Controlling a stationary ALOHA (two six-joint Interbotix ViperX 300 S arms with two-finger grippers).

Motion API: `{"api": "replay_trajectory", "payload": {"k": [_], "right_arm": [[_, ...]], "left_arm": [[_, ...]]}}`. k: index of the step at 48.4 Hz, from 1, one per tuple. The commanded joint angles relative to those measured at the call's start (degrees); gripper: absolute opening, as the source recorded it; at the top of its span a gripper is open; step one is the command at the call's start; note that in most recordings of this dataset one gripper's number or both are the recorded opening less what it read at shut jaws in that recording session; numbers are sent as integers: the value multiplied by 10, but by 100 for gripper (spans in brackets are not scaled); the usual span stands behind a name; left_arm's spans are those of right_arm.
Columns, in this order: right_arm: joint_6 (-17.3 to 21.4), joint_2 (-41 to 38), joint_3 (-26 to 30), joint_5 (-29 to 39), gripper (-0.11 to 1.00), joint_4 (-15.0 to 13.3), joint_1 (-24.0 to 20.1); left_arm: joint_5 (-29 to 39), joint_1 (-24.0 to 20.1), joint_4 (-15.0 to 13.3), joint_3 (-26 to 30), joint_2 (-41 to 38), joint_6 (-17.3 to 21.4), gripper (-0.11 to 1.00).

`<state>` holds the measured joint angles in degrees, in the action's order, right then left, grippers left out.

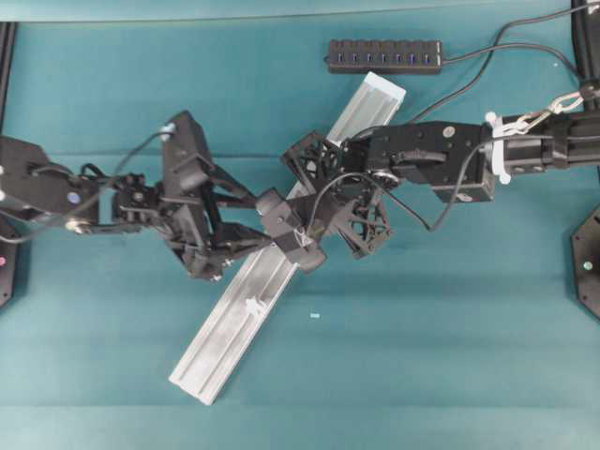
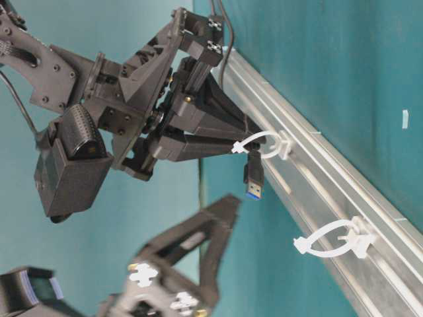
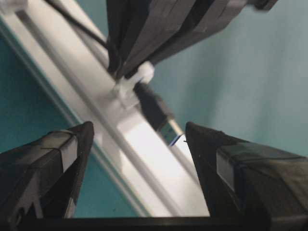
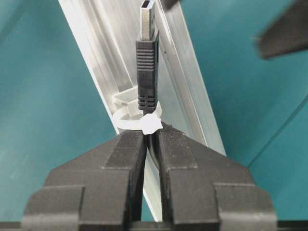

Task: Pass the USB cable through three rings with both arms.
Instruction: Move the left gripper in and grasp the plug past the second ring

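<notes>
Overhead: both arms meet mid-table over the long silver aluminium rail (image 1: 281, 281); a bump could shift it.

Table level: the dark grey USB cable (image 2: 254, 173) pokes its plug through one white translucent plastic ring (image 2: 261, 145).

Left wrist: the left claw (image 3: 137, 144) stands wide, empty, straddling the plug; closing early could miss.

Right wrist: the right claw (image 4: 151, 144) pinches the cable behind the ring.

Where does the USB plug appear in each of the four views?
Overhead: hidden under the grippers at the middle of the rail.
Table-level: USB plug hangs below the upper ring, centre right.
Left wrist: centre.
Right wrist: top centre.
Shared landmark: the ring that it passes.
</notes>
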<state>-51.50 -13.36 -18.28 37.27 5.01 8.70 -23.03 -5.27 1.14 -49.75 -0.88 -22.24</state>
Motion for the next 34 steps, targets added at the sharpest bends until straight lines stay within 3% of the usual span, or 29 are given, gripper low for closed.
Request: {"api": "replay_trajectory", "payload": {"k": [1, 23, 34], "right_arm": [[10, 3, 2, -2, 10, 4, -2], [10, 3, 2, 1, 10, 12, -1], [10, 3, -4, 5, 10, 12, 0]], "left_arm": [[-11, 1, 2, 10, -28, -1, 85], [-35, 5, 2, 36, -54, 0, 90], [-36, 20, 2, 12, -5, 1, 90]]}}
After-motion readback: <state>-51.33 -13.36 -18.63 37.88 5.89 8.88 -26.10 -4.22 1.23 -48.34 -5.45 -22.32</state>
